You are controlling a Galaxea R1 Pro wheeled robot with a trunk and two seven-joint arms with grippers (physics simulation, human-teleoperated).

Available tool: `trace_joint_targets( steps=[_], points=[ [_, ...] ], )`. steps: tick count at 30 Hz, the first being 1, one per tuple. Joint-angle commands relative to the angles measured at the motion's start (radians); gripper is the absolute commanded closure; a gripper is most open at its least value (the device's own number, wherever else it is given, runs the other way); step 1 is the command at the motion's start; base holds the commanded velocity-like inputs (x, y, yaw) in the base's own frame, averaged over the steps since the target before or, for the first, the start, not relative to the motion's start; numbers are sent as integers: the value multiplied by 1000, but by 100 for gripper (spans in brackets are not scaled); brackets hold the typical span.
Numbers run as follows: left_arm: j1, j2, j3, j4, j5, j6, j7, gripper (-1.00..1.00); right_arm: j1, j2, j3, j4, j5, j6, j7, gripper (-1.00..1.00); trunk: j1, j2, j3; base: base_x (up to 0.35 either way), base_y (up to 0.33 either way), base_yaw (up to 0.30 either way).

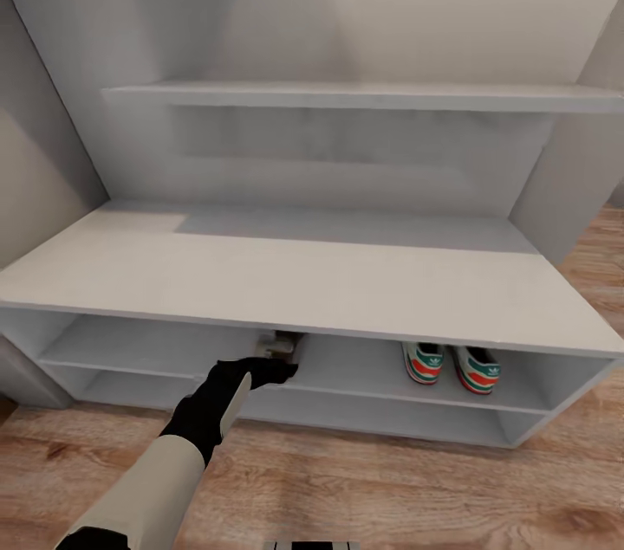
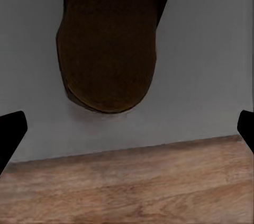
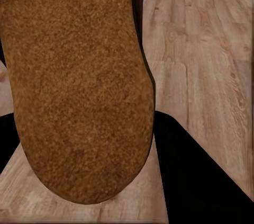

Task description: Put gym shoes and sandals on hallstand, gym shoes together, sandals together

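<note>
Gym shoes [image 1: 451, 365] sit on hallstand [image 1: 286, 281] shelf.

the left arm [image 1: 165, 463] reaches forward and up from the lower left of the head view, cream forearm running into a black wrist, its gripper [image 1: 279, 351] at the far end. in the left wrist view the two dark fingertips [image 2: 11, 134] sit wide apart at either edge, nothing between them. in the right wrist view a black finger [image 3: 196, 176] of the right gripper lies against a sandal [image 3: 74, 86], which it grips.
</note>
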Motion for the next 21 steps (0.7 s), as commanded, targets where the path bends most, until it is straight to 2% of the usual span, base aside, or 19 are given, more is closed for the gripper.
trace_joint_targets(
  steps=[1,5,10,18,21],
  points=[
    [0,0,-1,-1,3,5,-1,-100,-1,0,-1,-1,2,5,2,100,-1,0,-1,-299,76,0],
    [0,0,1,-1,3,-8,0,-100,-1,0,-1,-1,2,5,2,100,-1,0,-1,-317,88,0],
    [4,1,1,-1,-2,-90,1,-100,-1,0,-1,-1,1,5,3,100,-1,0,-1,-308,159,0],
    [6,3,2,-3,-6,-115,2,-100,-1,0,-2,0,-1,5,4,100,-1,0,-1,-284,219,0],
    [6,12,4,-8,-6,-119,2,-100,-1,1,-2,0,-2,1,5,100,-1,0,-1,-280,228,0]
  ],
)
